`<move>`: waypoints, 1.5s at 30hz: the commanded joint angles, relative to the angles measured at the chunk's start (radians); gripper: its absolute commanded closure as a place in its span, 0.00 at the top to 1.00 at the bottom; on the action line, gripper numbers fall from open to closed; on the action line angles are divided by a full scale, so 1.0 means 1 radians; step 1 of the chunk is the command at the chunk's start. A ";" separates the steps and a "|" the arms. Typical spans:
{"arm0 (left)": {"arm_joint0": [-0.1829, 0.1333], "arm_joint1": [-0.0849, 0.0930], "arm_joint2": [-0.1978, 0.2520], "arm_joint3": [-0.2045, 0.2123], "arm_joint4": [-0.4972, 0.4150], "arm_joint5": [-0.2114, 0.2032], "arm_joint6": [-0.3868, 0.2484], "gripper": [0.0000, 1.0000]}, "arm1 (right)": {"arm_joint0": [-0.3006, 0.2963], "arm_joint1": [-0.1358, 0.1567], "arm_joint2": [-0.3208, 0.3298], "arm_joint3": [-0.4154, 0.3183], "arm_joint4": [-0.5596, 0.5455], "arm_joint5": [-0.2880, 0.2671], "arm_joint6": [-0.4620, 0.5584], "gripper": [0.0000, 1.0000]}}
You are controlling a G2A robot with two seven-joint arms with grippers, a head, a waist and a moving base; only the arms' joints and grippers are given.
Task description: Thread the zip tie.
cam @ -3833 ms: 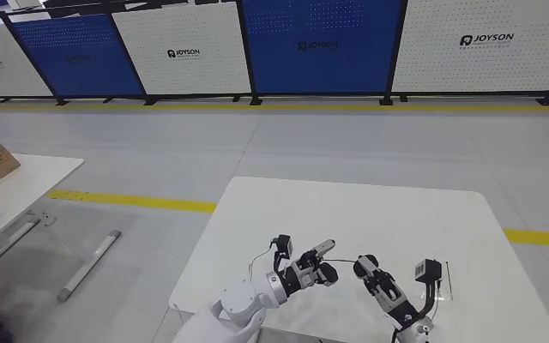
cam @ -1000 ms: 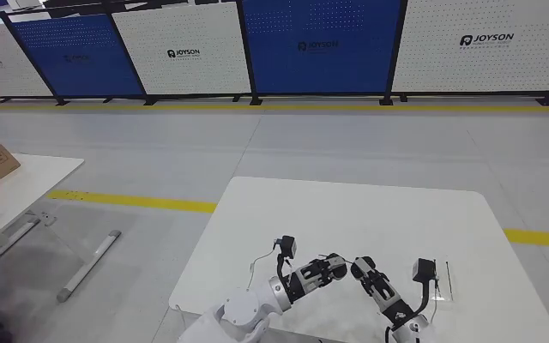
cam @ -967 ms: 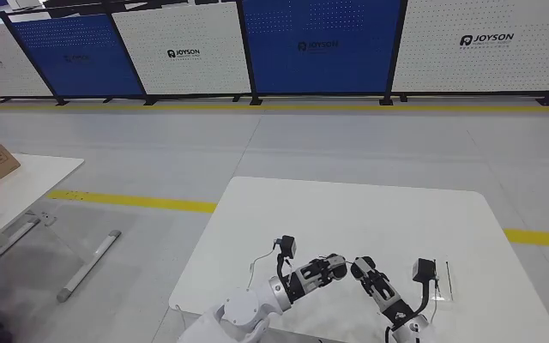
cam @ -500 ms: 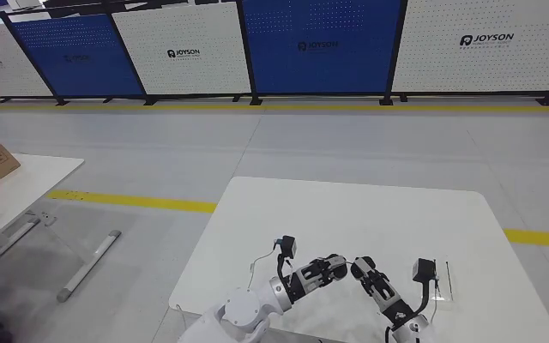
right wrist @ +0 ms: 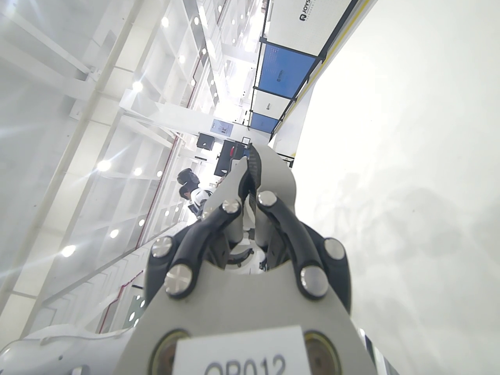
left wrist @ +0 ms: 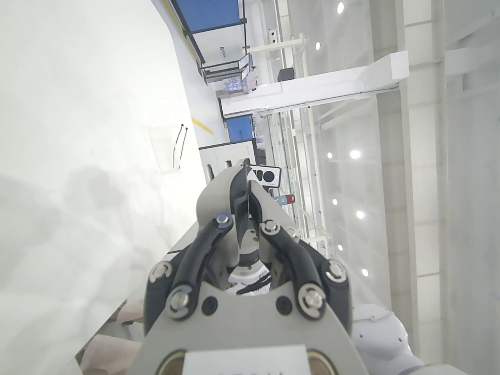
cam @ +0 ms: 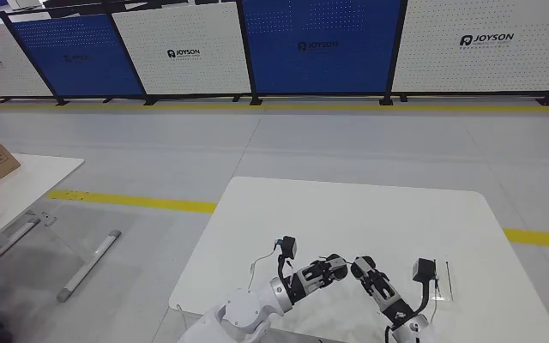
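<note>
Both pinched shut, left gripper [left wrist: 247,175] and right gripper [right wrist: 250,158] pointed inward, nearly touching, low over the table [cam: 343,206].

white table [cam: 360,206], black zip ties [cam: 447,276], blue and white dotted panels [cam: 322,43], yellow floor stripe [cam: 129,201]

Floor [cam: 283,146]: grey, smooth, crossed by yellow lines [cam: 129,201].
Far side: row of blue panels [cam: 322,47] and white panels [cam: 182,50], perforated, in black frames.
Desk [cam: 369,210]: white top.
Side table [cam: 30,180]: white, at the left edge.
Ceiling [left wrist: 449,118]: high, white beams [left wrist: 312,83], round lights [left wrist: 355,154] lit.
</note>
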 commanded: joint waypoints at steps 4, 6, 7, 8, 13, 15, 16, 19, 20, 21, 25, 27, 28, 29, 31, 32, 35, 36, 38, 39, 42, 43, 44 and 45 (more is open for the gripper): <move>0.005 0.000 -0.005 -0.008 -0.001 0.004 0.026 0.00 | -0.007 -0.001 0.017 -0.004 0.028 -0.008 -0.001 1.00; 0.008 0.001 -0.013 -0.011 -0.001 0.006 0.036 0.00 | -0.013 0.000 0.030 -0.008 0.038 -0.015 -0.005 1.00; 0.012 0.002 -0.020 -0.014 -0.006 0.007 0.043 0.00 | -0.020 0.000 0.041 -0.011 0.047 -0.021 -0.006 1.00; 0.016 0.003 -0.025 -0.016 -0.011 0.008 0.043 0.00 | -0.025 0.001 0.050 -0.012 0.053 -0.026 -0.006 1.00; 0.034 0.009 -0.061 -0.013 -0.016 0.018 0.066 0.00 | -0.068 0.006 0.114 -0.016 0.095 -0.071 -0.017 1.00; 0.042 0.012 -0.071 -0.013 -0.006 0.025 0.071 0.00 | -0.089 0.008 0.140 -0.020 0.117 -0.094 -0.018 1.00; 0.045 0.013 -0.075 -0.012 -0.002 0.031 0.074 0.00 | -0.099 0.009 0.150 -0.022 0.126 -0.104 -0.017 1.00; 0.053 0.014 -0.079 -0.013 -0.013 0.053 0.080 0.00 | -0.113 0.009 0.163 -0.025 0.143 -0.116 -0.013 1.00; 0.053 0.014 -0.079 -0.013 -0.013 0.053 0.080 0.00 | -0.113 0.009 0.163 -0.025 0.143 -0.116 -0.013 1.00; 0.053 0.014 -0.079 -0.013 -0.013 0.053 0.080 0.00 | -0.113 0.009 0.163 -0.025 0.143 -0.116 -0.013 1.00; 0.053 0.014 -0.079 -0.013 -0.013 0.053 0.080 0.00 | -0.113 0.009 0.163 -0.025 0.143 -0.116 -0.013 1.00; 0.053 0.014 -0.079 -0.013 -0.013 0.053 0.080 0.00 | -0.113 0.009 0.163 -0.025 0.143 -0.116 -0.013 1.00; 0.053 0.014 -0.079 -0.013 -0.013 0.053 0.080 0.00 | -0.113 0.009 0.163 -0.025 0.143 -0.116 -0.013 1.00; 0.053 0.014 -0.079 -0.013 -0.013 0.053 0.080 0.00 | -0.113 0.009 0.163 -0.025 0.143 -0.116 -0.013 1.00; 0.049 0.013 -0.076 -0.010 0.001 0.054 0.090 0.00 | -0.113 0.009 0.163 -0.025 0.143 -0.116 -0.013 1.00; 0.043 0.013 -0.072 -0.008 0.023 0.051 0.096 0.00 | -0.113 0.009 0.163 -0.025 0.143 -0.116 -0.013 1.00; 0.026 0.006 -0.059 -0.021 0.002 0.031 0.126 0.00 | -0.113 0.009 0.163 -0.025 0.143 -0.116 -0.013 1.00; 0.022 0.003 -0.058 -0.031 -0.013 0.016 0.132 0.00 | -0.113 0.009 0.163 -0.025 0.143 -0.116 -0.013 1.00; 0.016 0.000 -0.061 -0.059 -0.038 -0.013 0.146 0.00 | -0.113 0.009 0.163 -0.025 0.143 -0.116 -0.013 1.00; 0.014 -0.001 -0.062 -0.076 -0.041 -0.027 0.151 0.00 | -0.113 0.009 0.163 -0.025 0.143 -0.116 -0.013 1.00; 0.008 -0.002 -0.072 -0.142 -0.022 -0.062 0.172 0.00 | -0.113 0.009 0.163 -0.025 0.143 -0.116 -0.013 1.00; 0.006 -0.002 -0.080 -0.166 -0.014 -0.069 0.181 0.00 | -0.113 0.009 0.163 -0.025 0.143 -0.116 -0.013 1.00; 0.008 -0.002 -0.088 -0.198 -0.012 -0.078 0.193 0.00 | -0.113 0.009 0.163 -0.025 0.143 -0.116 -0.013 1.00; 0.011 -0.002 -0.092 -0.214 -0.015 -0.080 0.196 0.00 | -0.113 0.009 0.163 -0.025 0.143 -0.116 -0.013 1.00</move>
